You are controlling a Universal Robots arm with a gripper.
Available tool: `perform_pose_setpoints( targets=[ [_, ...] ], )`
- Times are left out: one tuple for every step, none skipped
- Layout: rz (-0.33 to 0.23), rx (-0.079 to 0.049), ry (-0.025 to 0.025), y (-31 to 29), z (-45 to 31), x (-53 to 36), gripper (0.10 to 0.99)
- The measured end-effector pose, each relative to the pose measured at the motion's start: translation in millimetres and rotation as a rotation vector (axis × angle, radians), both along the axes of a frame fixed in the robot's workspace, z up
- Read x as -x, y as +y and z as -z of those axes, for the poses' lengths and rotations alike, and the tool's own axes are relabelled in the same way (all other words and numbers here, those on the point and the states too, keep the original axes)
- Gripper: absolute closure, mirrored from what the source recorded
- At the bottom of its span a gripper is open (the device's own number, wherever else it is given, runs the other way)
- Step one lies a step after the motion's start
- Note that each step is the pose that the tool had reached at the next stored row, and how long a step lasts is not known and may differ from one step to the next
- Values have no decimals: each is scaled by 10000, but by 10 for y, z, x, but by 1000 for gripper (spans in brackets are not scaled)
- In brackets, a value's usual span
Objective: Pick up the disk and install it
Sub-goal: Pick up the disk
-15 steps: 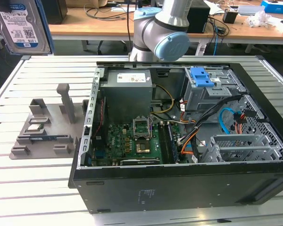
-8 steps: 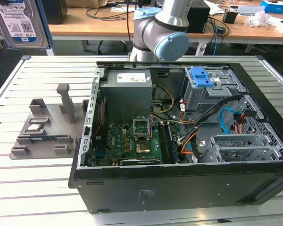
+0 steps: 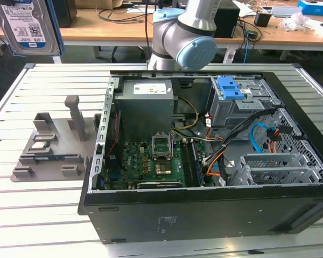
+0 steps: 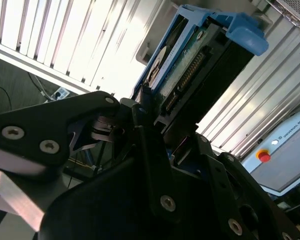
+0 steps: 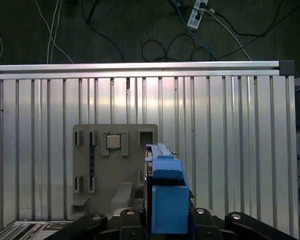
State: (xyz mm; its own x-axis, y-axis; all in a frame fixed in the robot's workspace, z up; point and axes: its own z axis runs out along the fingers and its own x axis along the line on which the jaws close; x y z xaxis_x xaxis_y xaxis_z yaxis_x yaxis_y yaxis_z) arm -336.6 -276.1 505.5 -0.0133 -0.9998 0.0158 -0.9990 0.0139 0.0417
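Your fingers (image 4: 150, 155) are clenched on the disk (image 4: 190, 70). The gripper (image 4: 162, 125) has it by one end, with the connector row showing just beyond the fingers and the blue carrier rail along its edges. In the first wrist view you see the disk edge-on, held in the air over the grey fixture tray (image 5: 115, 170), where a small square chip (image 5: 114, 141) sits in a pocket. The tray lies on the slatted table (image 5: 230, 140). In the exterior view the disk hangs raised at the exterior view's left, label facing the camera, well apart from the open computer case (image 3: 204, 209) to the right.
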Motion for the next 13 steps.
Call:
perform_pose_setpoints(
  targets=[
    [0, 0, 0, 0, 0, -41, 718],
    [0, 0, 0, 0, 0, -76, 718],
    [-1, 0, 1, 0, 0, -129, 718],
    [-1, 0, 1, 0, 0, -193, 718],
    [-1, 0, 1, 0, 0, -262, 718],
    [0, 0, -1, 0, 0, -323, 718],
    [0, 0, 1, 0, 0, -364, 718],
    [0, 1, 2, 0, -1, -394, 718],
    [-1, 0, 0, 0, 0, -446, 718],
    [-2, 0, 0, 0, 0, -492, 718],
    [-2, 0, 0, 0, 0, -523, 718],
    [0, 0, 1, 0, 0, -600, 718],
    [1, 1, 1, 0, 0, -649, 718]
  ],
)
